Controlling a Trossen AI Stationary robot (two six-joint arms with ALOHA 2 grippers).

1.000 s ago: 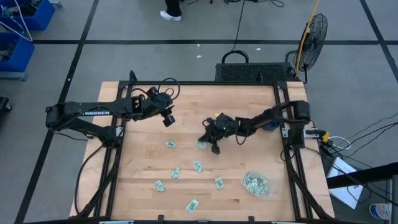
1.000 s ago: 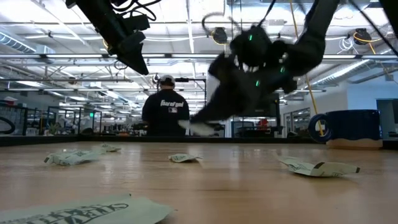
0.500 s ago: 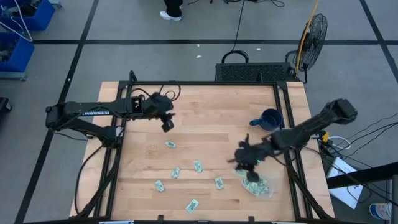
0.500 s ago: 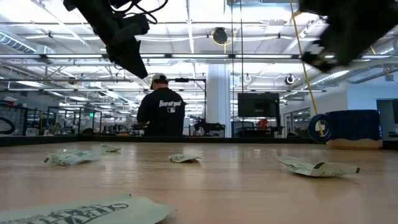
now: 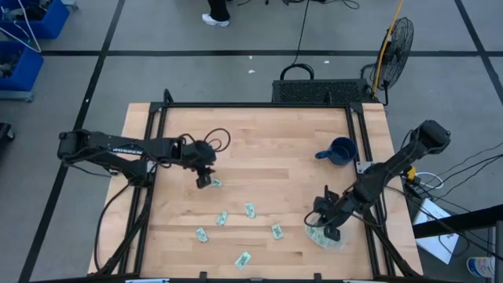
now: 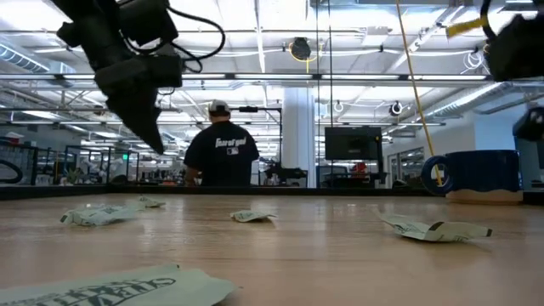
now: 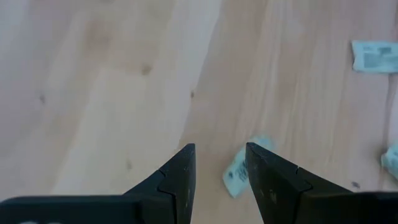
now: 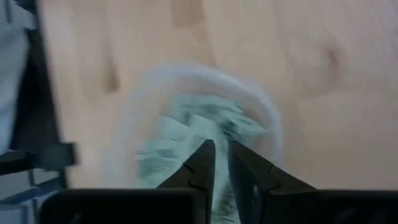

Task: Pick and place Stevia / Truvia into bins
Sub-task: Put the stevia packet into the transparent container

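Observation:
Several pale green and white Stevia sachets (image 5: 250, 209) lie flat on the wooden table. My left gripper (image 5: 204, 180) is open and points slanting down, well above the table, beside the farthest sachet (image 5: 214, 182). In the left wrist view that sachet (image 7: 238, 173) lies partly behind one finger (image 7: 264, 171), and I see no touch. My right gripper (image 5: 331, 229) hangs over the clear bin (image 5: 324, 236), which holds a heap of sachets (image 8: 186, 134). Only a narrow slit shows between its fingers (image 8: 221, 158). Whether a sachet is in the slit does not show.
A dark blue mug (image 5: 339, 149) stands at the far right of the table. More sachets lie toward the near edge (image 5: 243, 259), (image 5: 202, 234), (image 5: 277, 230). Black frame rails run along the table's edges. Beyond the table a person in a dark shirt (image 6: 220, 153) stands with their back turned.
My right gripper has swung from the table's middle toward the near right corner, carrying a sachet off the table, and now stands over the bin. My left gripper has come down and toward the near edge, tipping steeper, to the farthest sachet.

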